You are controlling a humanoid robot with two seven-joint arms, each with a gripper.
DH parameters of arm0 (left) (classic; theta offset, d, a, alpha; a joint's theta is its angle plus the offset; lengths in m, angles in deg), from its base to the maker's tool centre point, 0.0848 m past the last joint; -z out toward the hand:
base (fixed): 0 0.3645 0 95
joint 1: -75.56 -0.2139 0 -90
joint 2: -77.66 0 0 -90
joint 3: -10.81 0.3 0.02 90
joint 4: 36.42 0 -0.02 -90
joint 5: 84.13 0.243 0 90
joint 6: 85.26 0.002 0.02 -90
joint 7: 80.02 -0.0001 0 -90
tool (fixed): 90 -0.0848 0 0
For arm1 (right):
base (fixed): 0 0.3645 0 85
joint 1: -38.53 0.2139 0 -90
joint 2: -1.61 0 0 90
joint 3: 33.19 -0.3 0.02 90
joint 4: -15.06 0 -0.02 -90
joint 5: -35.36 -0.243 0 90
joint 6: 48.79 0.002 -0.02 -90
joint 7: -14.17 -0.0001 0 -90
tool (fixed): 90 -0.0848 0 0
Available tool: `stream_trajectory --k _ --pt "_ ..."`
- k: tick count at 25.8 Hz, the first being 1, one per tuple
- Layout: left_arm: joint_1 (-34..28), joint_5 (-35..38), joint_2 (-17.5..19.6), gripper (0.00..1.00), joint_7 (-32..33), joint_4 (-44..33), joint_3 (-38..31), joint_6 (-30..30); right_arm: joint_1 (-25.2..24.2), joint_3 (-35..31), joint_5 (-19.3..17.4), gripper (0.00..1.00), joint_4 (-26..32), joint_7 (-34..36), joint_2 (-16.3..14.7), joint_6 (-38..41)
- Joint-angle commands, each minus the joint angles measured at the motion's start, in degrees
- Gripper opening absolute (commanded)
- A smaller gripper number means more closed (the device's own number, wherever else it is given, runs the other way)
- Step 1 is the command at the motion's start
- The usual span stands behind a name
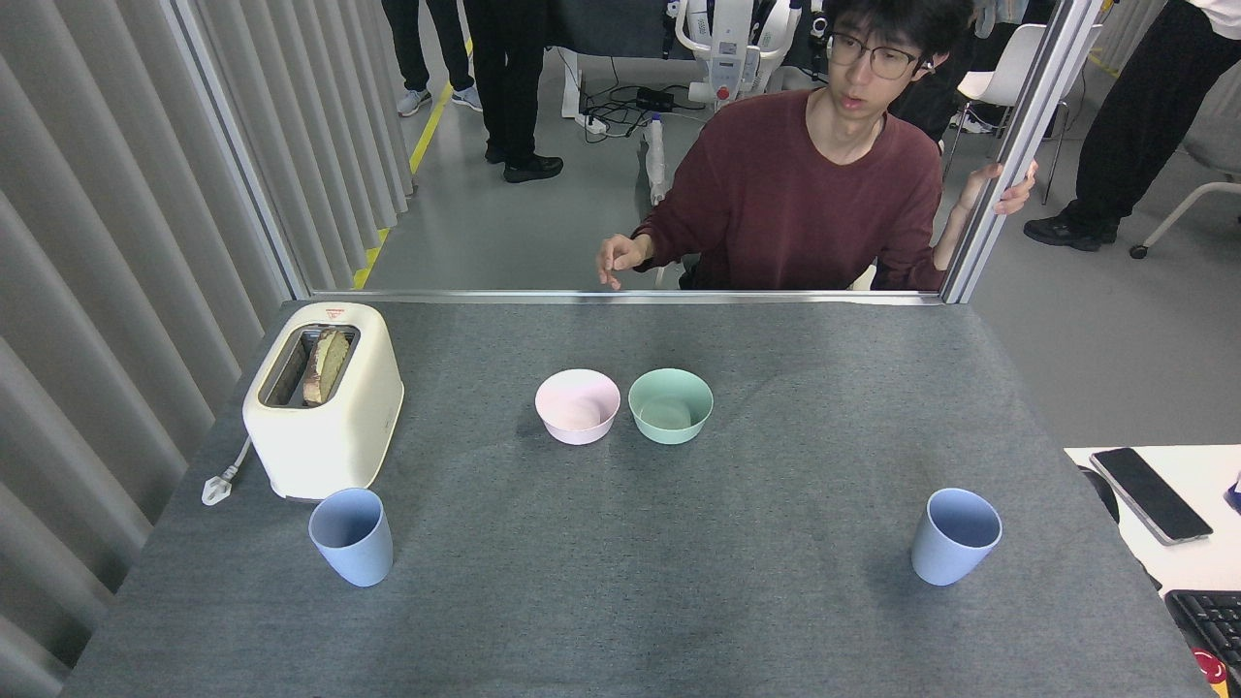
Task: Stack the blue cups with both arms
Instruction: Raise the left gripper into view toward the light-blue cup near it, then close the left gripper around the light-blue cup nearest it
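Blue cups [351, 536] [955, 536] stand upright, well apart; toaster [325, 397] holds bread [325, 365].

Two pale blue plastic tumblers stand upright and well apart on the grey cloth-covered table [620, 601]: the left tumbler [351, 536] just before a cream toaster [325, 399], the right tumbler [955, 536] alone.

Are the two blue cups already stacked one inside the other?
No: one blue cup stands upright near the toaster at the table's left, the other blue cup stands alone far to the right.

2 blue cups [352, 536] [956, 536], 2 bowls [577, 406] [670, 406], 1 toaster [325, 399]
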Motion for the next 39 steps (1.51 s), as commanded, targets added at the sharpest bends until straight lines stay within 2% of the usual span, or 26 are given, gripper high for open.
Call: stream_trajectory --k 1,5,12,20,29,39 --pt "0.62 -0.07 -0.34 1.0 0.06 2.49 -0.11 0.03 0.0 -0.13 0.0 1.0 0.0 -0.17 0.0 -0.01" --pt "3.0 -0.34 -0.52 1.0 0.06 5.56 -0.29 0.82 0.0 -0.3 0.0 1.0 0.0 -0.09 0.0 -0.01" --pt "15.47 0.28 0.1 1.0 0.24 17.25 -0.46 1.08 0.0 -0.39 0.0 1.0 0.0 -0.09 0.0 -0.01" --pt "24.97 0.1 0.27 0.99 0.76 28.5 -0.46 3.98 0.0 -0.48 0.0 1.0 -0.09 -0.09 0.09 0.08" --pt "29.19 -0.42 0.27 0.99 0.76 34.65 -0.37 6.8 0.09 -0.39 0.09 1.0 -0.62 -0.17 0.17 0.08" --pt "35.34 -0.78 0.97 0.99 0.76 40.98 -0.46 6.88 0.18 -0.39 0.09 1.0 -1.05 -0.17 0.26 0.08"
